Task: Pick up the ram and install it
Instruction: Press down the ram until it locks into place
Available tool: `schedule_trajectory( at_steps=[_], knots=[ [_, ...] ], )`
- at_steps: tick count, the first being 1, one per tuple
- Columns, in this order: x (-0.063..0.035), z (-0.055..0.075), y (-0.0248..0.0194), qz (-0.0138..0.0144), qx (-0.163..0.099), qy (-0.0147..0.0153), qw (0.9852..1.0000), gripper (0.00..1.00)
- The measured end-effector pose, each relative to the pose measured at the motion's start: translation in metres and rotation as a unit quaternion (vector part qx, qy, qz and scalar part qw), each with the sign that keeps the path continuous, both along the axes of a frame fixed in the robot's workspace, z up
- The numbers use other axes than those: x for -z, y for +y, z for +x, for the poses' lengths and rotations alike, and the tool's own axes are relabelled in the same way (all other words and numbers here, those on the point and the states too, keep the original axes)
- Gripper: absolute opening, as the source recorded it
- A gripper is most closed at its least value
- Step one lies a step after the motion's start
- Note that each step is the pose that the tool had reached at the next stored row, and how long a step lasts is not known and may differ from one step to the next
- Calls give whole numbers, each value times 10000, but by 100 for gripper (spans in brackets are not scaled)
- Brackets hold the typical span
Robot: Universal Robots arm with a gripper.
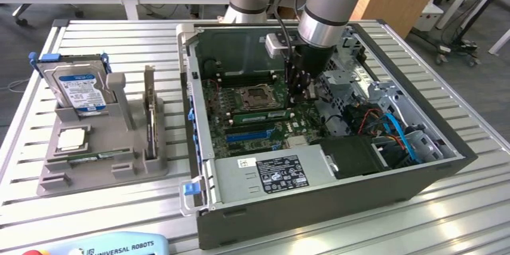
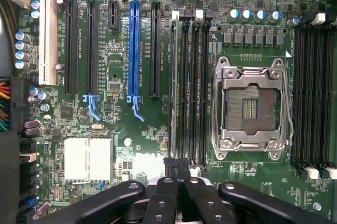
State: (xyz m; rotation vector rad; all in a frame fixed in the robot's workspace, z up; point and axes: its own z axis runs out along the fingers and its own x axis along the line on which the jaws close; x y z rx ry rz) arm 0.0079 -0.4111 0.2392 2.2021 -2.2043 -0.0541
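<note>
On the exterior view's left a grey holder (image 1: 95,159) sits on the slatted metal table (image 1: 24,147). A silver-and-blue hard drive (image 1: 80,91) stands upright in it – its white label carries print too small to read. Below the drive a square silver processor chip (image 1: 70,140) lies flat. A green ram stick (image 1: 97,157) lies in a slot near the holder's front, and a long card (image 1: 149,111) stands on edge along the holder's right side.

At the near edge of the table a light-blue pendant (image 1: 107,246) reads "UNIVERSAL ROBOTS".

Further right, the open computer case (image 1: 319,201) lies on its side with the motherboard (image 1: 239,120) facing up. A second ram (image 1: 261,114) sits in a memory slot just beside the empty CPU socket (image 1: 259,95); in the wrist view it is the green strip (image 2: 175,87) in the slot bank between the socket (image 2: 251,109) and the blue expansion slot (image 2: 134,50). The power supply (image 1: 271,174) at the case's front bears a black-and-white label with fine print that cannot be read.

The arm reaches down into the case – its gripper (image 1: 301,91) hangs just above the board beside the socket. In the wrist view the black fingers (image 2: 176,169) are pressed together with nothing between them, their tips over the end of the memory slots.

At the exterior view's right, blue and orange cables (image 1: 402,138) curl in the case's corner.
</note>
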Motion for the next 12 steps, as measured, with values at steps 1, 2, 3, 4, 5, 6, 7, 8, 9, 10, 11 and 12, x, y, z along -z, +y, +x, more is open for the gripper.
schedule_trajectory(
  at_steps=[1, 2, 3, 4, 5, 6, 7, 8, 9, 10, 11, 12],
  knots=[
    [1, -1, 0, -1, 1, 0, 10000, 10],
    [6, -2, 1, 1, 3, 0, 10000, 10],
    [11, -2, 1, 1, 4, 0, 10000, 10],
    [17, -3, 0, 0, 5, 0, 10000, 10],
    [20, -3, 0, 0, 5, 0, 10000, 10],
    [20, -3, 0, 1, 6, 0, 10000, 10],
    [20, -3, 0, 1, 6, 0, 10000, 10],
    [20, -3, 0, 1, 6, 0, 10000, 10],
    [21, -3, 0, 2, 6, 0, 10000, 10],
    [25, -3, 1, 4, 6, -1, 10000, 10],
    [31, -3, 1, 4, 6, -1, 10000, 10],
    [40, -3, 1, 3, 6, 0, 10000, 10]
  ],
)
